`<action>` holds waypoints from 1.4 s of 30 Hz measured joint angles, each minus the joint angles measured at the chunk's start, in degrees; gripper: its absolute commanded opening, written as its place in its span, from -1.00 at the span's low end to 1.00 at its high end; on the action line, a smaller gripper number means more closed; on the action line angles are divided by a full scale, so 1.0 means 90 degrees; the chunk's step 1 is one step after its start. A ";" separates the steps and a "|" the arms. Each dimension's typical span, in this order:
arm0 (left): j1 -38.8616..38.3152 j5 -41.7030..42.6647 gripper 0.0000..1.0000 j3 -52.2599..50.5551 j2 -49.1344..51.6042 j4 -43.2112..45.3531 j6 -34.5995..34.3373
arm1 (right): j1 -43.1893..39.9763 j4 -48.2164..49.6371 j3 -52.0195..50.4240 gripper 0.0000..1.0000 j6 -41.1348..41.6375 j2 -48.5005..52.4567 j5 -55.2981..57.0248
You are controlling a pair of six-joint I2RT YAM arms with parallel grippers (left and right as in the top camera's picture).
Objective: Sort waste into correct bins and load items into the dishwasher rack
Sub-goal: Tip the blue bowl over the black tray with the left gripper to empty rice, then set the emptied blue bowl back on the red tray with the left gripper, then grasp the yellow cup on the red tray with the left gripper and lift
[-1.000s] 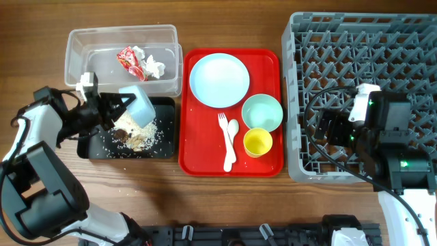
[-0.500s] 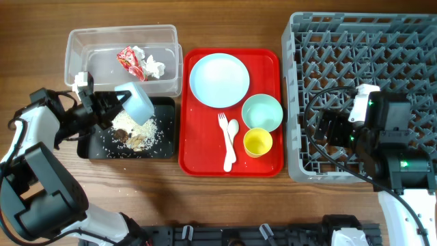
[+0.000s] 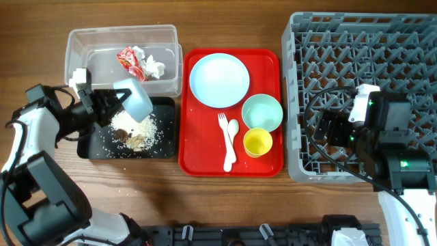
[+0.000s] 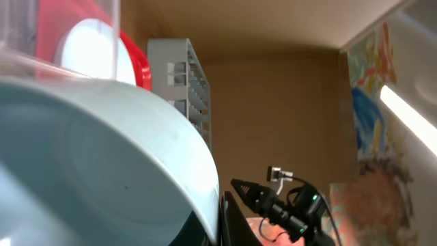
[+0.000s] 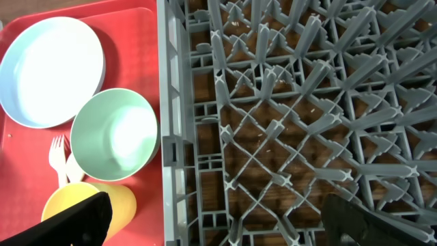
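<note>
My left gripper (image 3: 109,104) is shut on the rim of the pale blue bowl (image 3: 135,101) and holds it tilted over the black tray (image 3: 95,147). Brown food bits (image 3: 134,139) and rice crumbs lie in that tray. The bowl (image 4: 102,157) fills the lower left of the left wrist view. The clear tub (image 3: 75,48) holds the red-and-white wrapper (image 3: 128,58) and white tissue (image 3: 154,66). The pale blue plate (image 3: 219,80), mint bowl (image 3: 262,113), yellow cup (image 3: 258,142), fork (image 3: 222,126) and spoon (image 3: 230,147) lie on the red tray (image 3: 205,147). My right gripper (image 5: 222,222) is open and empty over the left edge of the grey rack (image 3: 382,55).
The red tray lies between the bins and the rack. A few rice crumbs lie on the wood table in front of the black tray (image 3: 126,167). The right wrist view shows the rack's pegs (image 5: 293,102), the mint bowl (image 5: 113,133) and the plate (image 5: 51,72).
My left gripper has barely moved and still holds the blue bowl tilted over the black tray. The right arm has not moved.
</note>
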 measured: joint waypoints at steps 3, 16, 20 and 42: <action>-0.0029 -0.0238 -0.92 0.0002 -0.0141 0.0209 -0.0175 | 0.0000 -0.0005 0.0000 0.99 0.0000 0.0000 0.0000; -0.1229 -0.2169 -0.92 0.0002 -0.1273 0.0104 -0.0622 | 0.0000 -0.0032 0.0000 0.99 0.0000 0.0000 0.0000; -0.2786 -0.3869 -0.92 0.0002 -0.1511 0.0367 -0.0928 | 0.0000 -0.0039 0.0000 0.99 0.0000 0.0000 0.0000; -0.7072 -0.8279 -0.71 0.0039 -0.0029 0.1773 -0.2147 | 0.0000 -0.0046 0.0000 0.99 0.0000 0.0000 0.0000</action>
